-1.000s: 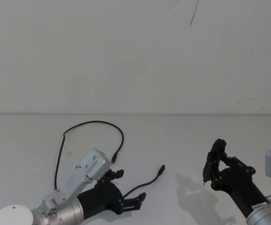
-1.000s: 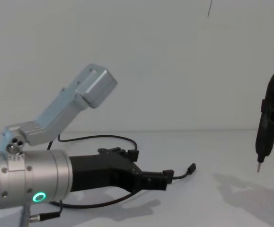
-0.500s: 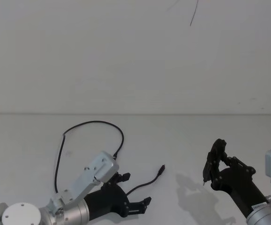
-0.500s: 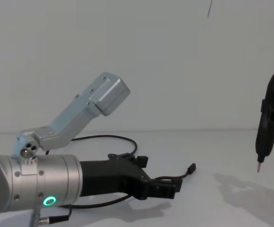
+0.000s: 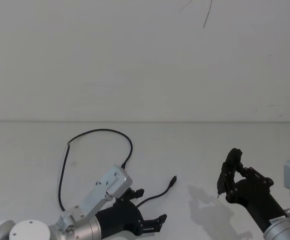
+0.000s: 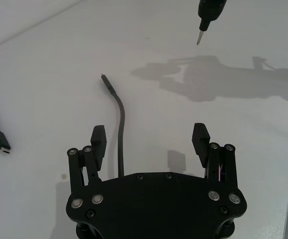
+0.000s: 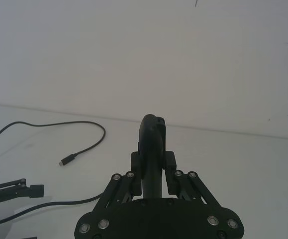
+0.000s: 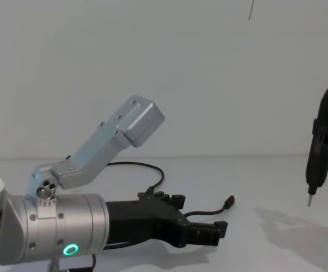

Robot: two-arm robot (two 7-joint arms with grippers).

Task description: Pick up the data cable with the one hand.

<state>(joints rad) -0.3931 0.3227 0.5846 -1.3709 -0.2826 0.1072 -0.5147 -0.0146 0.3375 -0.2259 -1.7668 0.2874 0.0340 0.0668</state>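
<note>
The data cable (image 5: 102, 130) is a thin black cord looping across the white table, with one plug (image 5: 173, 180) toward the middle and another (image 5: 122, 168) beside my left arm. My left gripper (image 5: 151, 206) is open low over the table. In the left wrist view the cable (image 6: 120, 130) runs between its spread fingers (image 6: 99, 135), nearer one of them and untouched, out to the plug tip (image 6: 104, 77). In the chest view the left gripper (image 8: 200, 214) sits just short of the plug (image 8: 229, 201).
My right gripper (image 5: 233, 175) hangs at the right, shut on a slim dark pen-like tool (image 8: 319, 150) with its metal tip (image 8: 309, 200) pointing down above the table. A white wall stands behind the table's far edge (image 5: 210, 121).
My left gripper has slid forward and to the right along the cable toward its free plug, still open. The right arm and its tool have not moved.
</note>
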